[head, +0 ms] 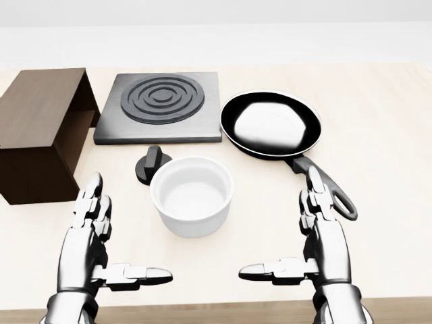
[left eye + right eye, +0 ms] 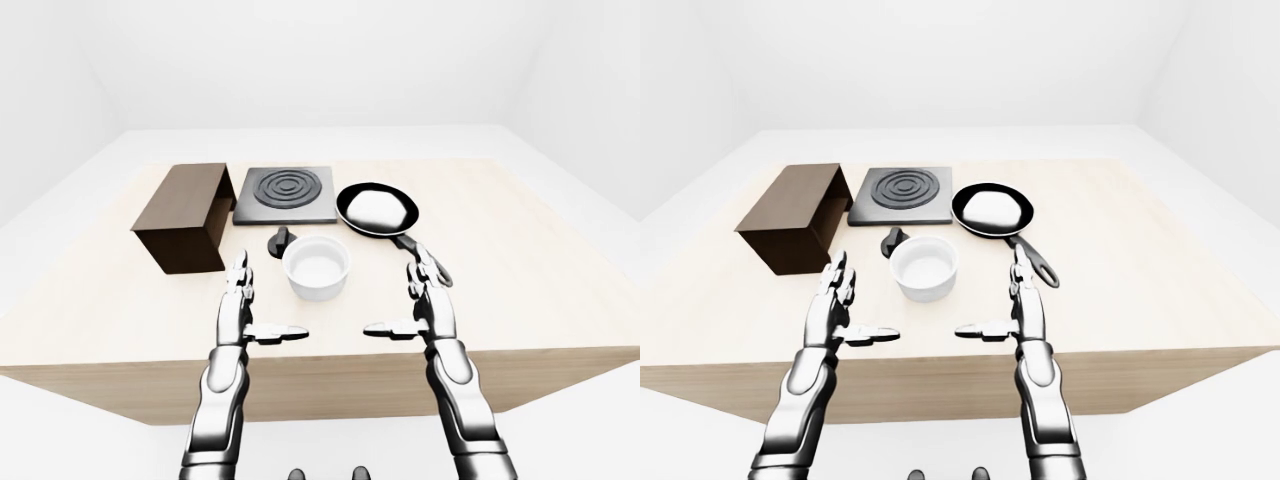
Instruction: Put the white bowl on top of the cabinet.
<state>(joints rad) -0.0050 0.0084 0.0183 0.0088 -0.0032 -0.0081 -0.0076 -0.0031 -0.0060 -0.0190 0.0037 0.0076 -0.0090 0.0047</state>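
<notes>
White bowl [image 1: 192, 194] sits between the spread, empty left hand [image 1: 94, 233] and right hand [image 1: 317, 233].

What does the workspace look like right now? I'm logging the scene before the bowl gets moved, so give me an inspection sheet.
Surface: light wooden table, its bottom edge in view.
Job's things: white bowl upright near the table's middle, empty; brown cabinet at the head view's left, nothing on its top.
Clutter: black burner plate with rings; small black knob just left of the bowl; black frying pan with something white in it, handle pointing to the lower right.
Hands: left hand and right hand open, either side of the bowl, not touching it.
Cables: nothing seen.
Surroundings: plain white walls and floor.
</notes>
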